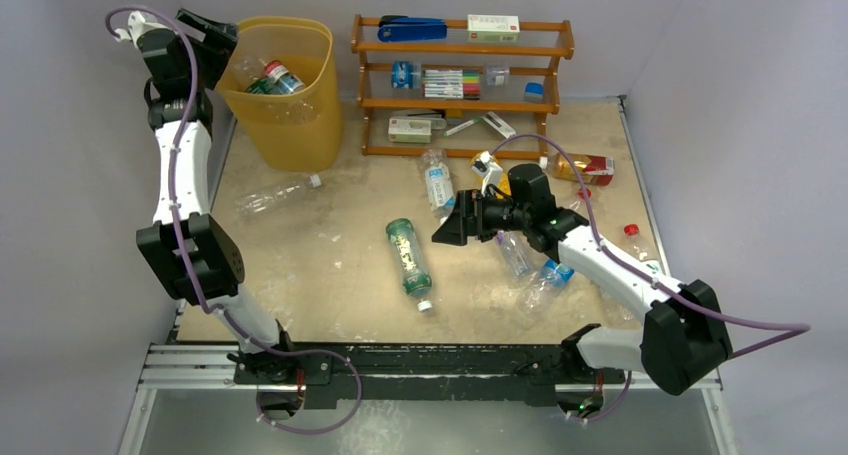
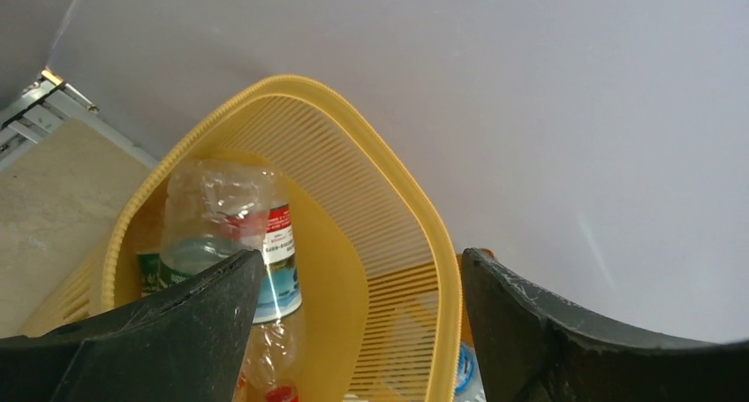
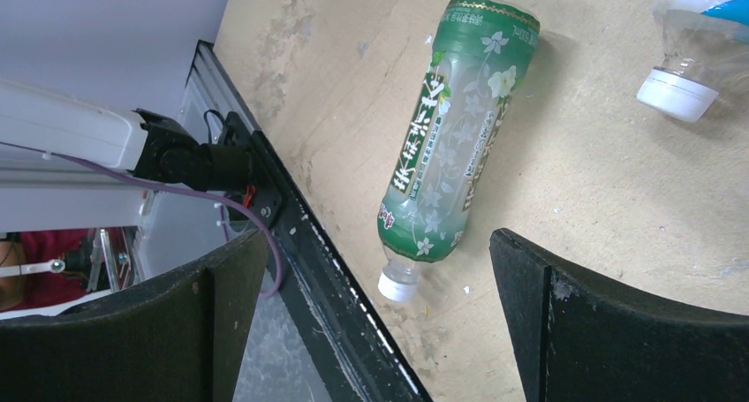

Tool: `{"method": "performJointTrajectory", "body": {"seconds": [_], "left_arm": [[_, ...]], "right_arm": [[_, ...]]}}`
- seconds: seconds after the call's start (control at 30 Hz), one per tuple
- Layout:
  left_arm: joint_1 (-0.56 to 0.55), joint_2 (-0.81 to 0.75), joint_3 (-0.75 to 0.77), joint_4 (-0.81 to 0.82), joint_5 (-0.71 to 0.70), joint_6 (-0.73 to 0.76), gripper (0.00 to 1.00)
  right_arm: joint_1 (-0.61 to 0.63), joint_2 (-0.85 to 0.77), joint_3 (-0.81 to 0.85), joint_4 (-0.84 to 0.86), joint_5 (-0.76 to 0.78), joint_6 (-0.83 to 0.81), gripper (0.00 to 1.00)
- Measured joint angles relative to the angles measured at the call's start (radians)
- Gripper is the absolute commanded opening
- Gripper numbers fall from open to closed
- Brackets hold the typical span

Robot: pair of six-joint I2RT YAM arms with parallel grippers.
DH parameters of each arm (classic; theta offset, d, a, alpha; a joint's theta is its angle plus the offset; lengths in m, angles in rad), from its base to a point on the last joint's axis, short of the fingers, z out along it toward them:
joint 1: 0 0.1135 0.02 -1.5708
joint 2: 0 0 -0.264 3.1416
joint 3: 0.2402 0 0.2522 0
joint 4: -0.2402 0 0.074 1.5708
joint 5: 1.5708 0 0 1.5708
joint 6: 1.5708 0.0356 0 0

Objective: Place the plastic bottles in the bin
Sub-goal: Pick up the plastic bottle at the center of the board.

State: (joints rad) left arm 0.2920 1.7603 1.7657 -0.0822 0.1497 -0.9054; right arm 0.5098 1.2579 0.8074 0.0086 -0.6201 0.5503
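Observation:
The yellow bin [image 1: 290, 125] stands at the back left, and its slatted rim [image 2: 424, 208] fills the left wrist view. Inside lies a clear bottle with a red, white and blue label [image 1: 275, 75] [image 2: 238, 225]. My left gripper [image 1: 215, 37] [image 2: 362, 261] hangs over the bin's left rim, open, with nothing between its fingers. A green bottle with a white cap [image 1: 408, 255] [image 3: 450, 128] lies mid-table. My right gripper [image 1: 447, 230] [image 3: 378, 243] hovers just right of it, open and empty.
More bottles lie about: a clear one [image 1: 275, 197] near the bin, a blue-labelled one [image 1: 437, 180] [image 3: 698, 49], an orange one [image 1: 585, 167], crushed clear ones [image 1: 530, 265] under the right arm, a red-capped one [image 1: 635, 240]. A wooden shelf rack [image 1: 460, 85] stands at the back.

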Motion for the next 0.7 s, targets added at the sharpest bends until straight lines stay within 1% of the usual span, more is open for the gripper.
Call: {"method": "performJointTrajectory", "body": {"seconds": [0.13, 0.3, 0.4, 0.53, 0.7], "left_arm": [[0.0, -0.05, -0.004, -0.047, 0.031, 0.0, 0.82], [-0.001, -0.179, -0.07, -0.101, 0.086, 0.011, 0.83], [-0.001, -0.268, -0.136, -0.126, 0.112, 0.012, 0.83], [-0.011, -0.371, -0.261, -0.133, 0.161, 0.011, 0.83], [-0.064, -0.425, -0.414, -0.159, 0.188, 0.016, 0.83]], "right_arm": [[0.0, 0.006, 0.0, 0.001, 0.0, 0.0, 0.99], [0.0, 0.014, 0.0, 0.002, 0.0, 0.0, 0.99], [0.001, 0.018, 0.0, 0.002, 0.001, 0.001, 0.99], [0.01, 0.051, 0.0, 0.002, 0.01, 0.001, 0.98], [0.052, 0.121, 0.019, -0.018, 0.058, 0.0, 0.98]]}}
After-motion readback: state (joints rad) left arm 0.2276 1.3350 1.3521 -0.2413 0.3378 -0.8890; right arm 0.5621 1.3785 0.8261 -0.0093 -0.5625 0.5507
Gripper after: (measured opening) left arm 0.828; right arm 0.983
